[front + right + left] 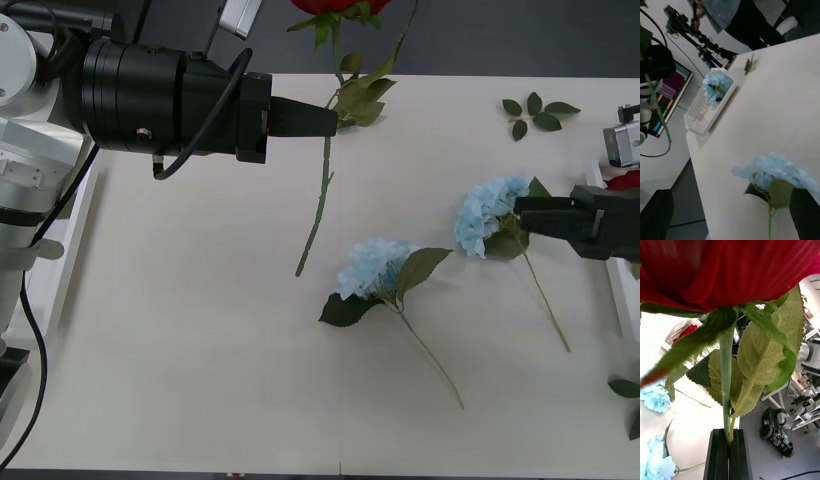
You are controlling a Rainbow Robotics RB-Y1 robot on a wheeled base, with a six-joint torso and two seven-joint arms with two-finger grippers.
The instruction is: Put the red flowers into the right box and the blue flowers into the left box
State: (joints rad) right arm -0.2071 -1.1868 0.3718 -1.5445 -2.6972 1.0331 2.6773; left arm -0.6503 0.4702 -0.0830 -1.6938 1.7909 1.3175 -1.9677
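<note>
**Kid:** What do you see on your left side?

**Helper:** Your left gripper is up over the far part of the table. Its black fingers are squeezed tight on the stem of a red flower. You can see the stem and a leaf stalk pinched between them in the left wrist view. The red bloom sticks up past the far table edge, and the long green stem hangs down toward the table.

**Kid:** Where is the left box?

**Helper:** The left box sits at the table's left edge. You see it in the right wrist view. One blue flower lies in it already.

**Kid:** What is in the middle?

**Helper:** A blue flower lies flat on the table, with green leaves and a thin stem pointing toward you and to the right.

**Kid:** And on your right?

**Helper:** Another blue flower lies there. Your right gripper is raised over it, well above the table. Its fingers are apart, above the leaves just under the fluffy blue head. They are not holding it.

**Kid:** Anything else?

**Helper:** A loose leaf sprig lies at the far right. The right box shows at the right edge, with a bit of red in it.
</note>
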